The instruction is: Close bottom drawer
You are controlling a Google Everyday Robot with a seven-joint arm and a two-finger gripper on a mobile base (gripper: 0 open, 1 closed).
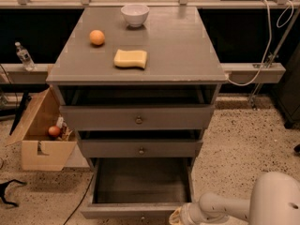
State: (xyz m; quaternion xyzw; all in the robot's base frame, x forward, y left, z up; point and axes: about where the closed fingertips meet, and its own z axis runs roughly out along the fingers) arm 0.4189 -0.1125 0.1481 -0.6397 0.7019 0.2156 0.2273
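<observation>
The bottom drawer [140,184] of the grey wooden cabinet stands pulled far out, a deep empty box, with its flat front [126,212] at the lower edge of the camera view. The middle drawer [140,149] and the top drawer [138,118] above it are each slightly out, with small round knobs. My gripper [177,217] is at the bottom of the view, against the right end of the bottom drawer's front. My white arm [234,205] reaches in from the lower right.
On the cabinet top [178,50] lie an orange [97,37], a yellow sponge [131,58] and a white bowl [135,14]. An open cardboard box [40,135] stands on the floor to the left. A bottle [23,56] stands on the left ledge. A white cable [272,41] hangs at right.
</observation>
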